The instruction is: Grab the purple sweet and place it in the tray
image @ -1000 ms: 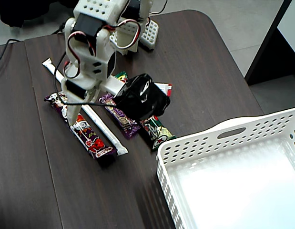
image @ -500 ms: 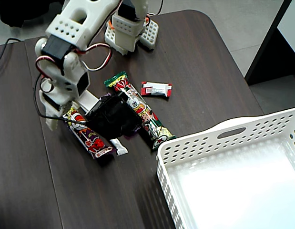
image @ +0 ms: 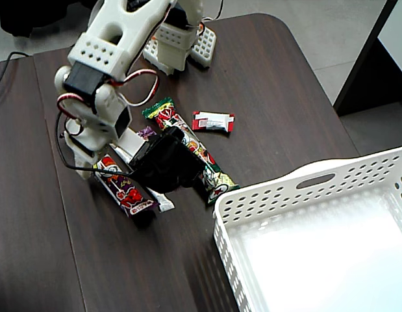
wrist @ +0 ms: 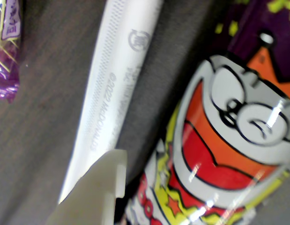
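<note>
The purple sweet (image: 147, 132) lies on the dark table, and only its upper end shows beside my black wrist camera, which hangs low over it. In the wrist view a purple wrapper end (wrist: 6, 47) sits at the top left. A long white paper wrapper (wrist: 116, 79) runs through the middle, and a red, orange and purple sweet with a cartoon face (wrist: 229, 140) fills the right. One pale finger (wrist: 95, 197) enters from the bottom, touching the white wrapper's edge. How the jaws stand is hidden. The white tray (image: 298, 179) stands at the lower right.
A green and red sweet (image: 199, 156) lies diagonally right of the gripper, its lower end close to the tray's corner. A small red and white candy (image: 213, 121) lies farther back. The red-purple sweet (image: 126, 192) lies left of the wrist camera. The arm's base (image: 178, 39) stands at the table's back.
The arm has swung left and dropped low over the sweets, uncovering the green and red sweet. In the last half second the gripper has edged slightly to the right.
</note>
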`<action>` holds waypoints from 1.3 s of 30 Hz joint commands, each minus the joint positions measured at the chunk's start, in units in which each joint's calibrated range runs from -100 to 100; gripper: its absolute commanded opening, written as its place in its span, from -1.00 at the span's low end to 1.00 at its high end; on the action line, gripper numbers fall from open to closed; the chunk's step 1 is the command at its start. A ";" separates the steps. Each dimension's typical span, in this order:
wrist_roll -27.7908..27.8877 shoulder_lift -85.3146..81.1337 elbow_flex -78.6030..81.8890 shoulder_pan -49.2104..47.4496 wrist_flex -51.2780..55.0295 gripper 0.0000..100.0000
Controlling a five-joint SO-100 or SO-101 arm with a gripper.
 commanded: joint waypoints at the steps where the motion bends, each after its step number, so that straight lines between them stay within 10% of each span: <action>1: -0.25 0.16 -3.88 -0.69 0.37 -0.46; 39: -0.25 5.68 -4.42 -2.39 -5.63 -0.74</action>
